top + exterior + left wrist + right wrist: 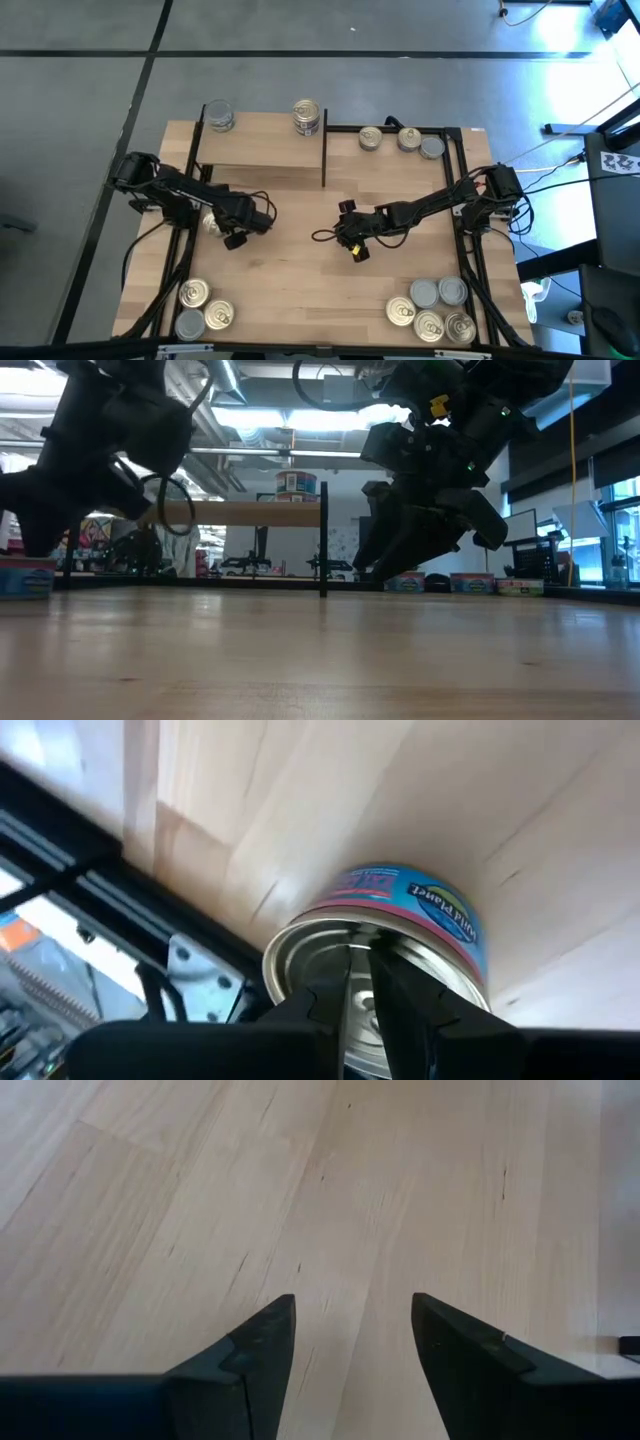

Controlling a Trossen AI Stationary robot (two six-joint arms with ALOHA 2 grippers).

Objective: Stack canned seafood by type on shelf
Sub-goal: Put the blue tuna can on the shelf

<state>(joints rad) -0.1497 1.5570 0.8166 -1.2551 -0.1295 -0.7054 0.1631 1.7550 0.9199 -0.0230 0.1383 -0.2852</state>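
Overhead view of a wooden table (300, 270) w/ two dark robot arms. Left gripper (212, 224) sits near the table's left edge, just in front of the shelf (260, 150), a raised light-wood board w/ thin black frame at the back left. Its wrist view shows the fingers (395, 995) pinched close together on the rim of a tin (400, 935) w/ a blue and pink label and a silver lid; the tin stands upright on the wood. Right gripper (352, 240) hovers near the table centre, jaws apart w/ nothing between them, only bare wood showing past its fingers (262, 1342). On the shelf: one tin (219, 117) at the back left corner and a short stack (307, 116) at the back right corner. Just right of the shelf, at the table's back edge, three more tins (400, 140) sit close together. Front left corner holds a cluster of three tins (201, 305); front right corner holds five tins (434, 308), mixed gold and grey tops. Low view shows both arms above the tabletop, shelf behind them.
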